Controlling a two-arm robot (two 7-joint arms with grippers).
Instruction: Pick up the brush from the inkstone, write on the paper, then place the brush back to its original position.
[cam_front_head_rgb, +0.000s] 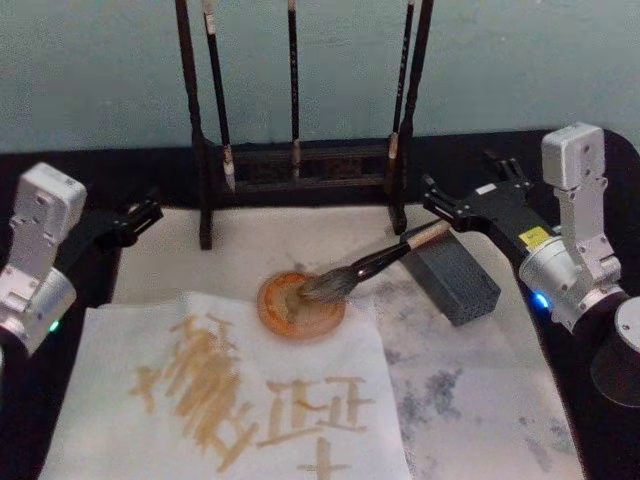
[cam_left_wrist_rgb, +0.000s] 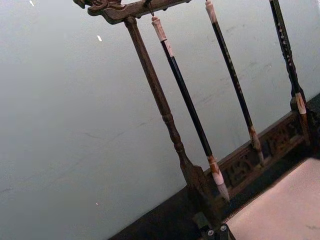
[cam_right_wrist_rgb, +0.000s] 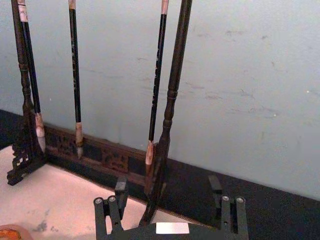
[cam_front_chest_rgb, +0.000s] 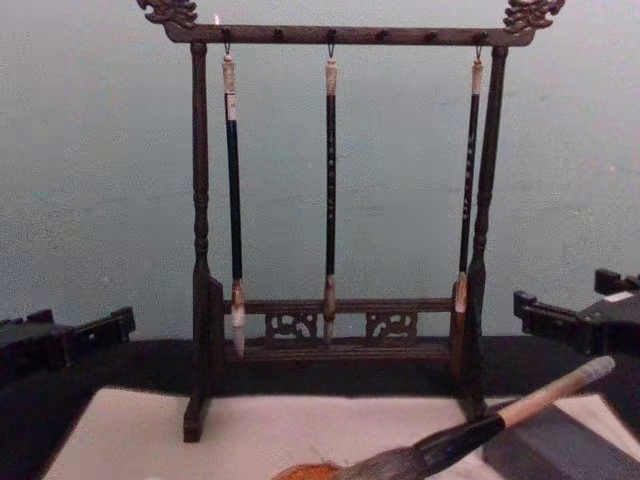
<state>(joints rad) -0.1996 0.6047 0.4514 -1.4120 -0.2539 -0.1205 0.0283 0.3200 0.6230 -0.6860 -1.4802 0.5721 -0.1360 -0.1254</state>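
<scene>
Resting with its tuft in the orange dish (cam_front_head_rgb: 300, 305), the brush (cam_front_head_rgb: 375, 262) is propped on the dark block (cam_front_head_rgb: 455, 278), just ahead of the right tool (cam_front_head_rgb: 440, 203). Right tool: jaws spread apart, nothing held. Left tool (cam_front_head_rgb: 142, 214): parked beside the rack (cam_front_head_rgb: 300, 160), fully open. Paper (cam_front_head_rgb: 230, 395): brown strokes already recorded. Writing and return are judged complete; nothing appears outstanding.

From the head we look steeply down on the table (cam_front_head_rgb: 590, 420); from the chest, level and close at the brush rack (cam_front_chest_rgb: 340, 330), which both wrist views share.
</scene>
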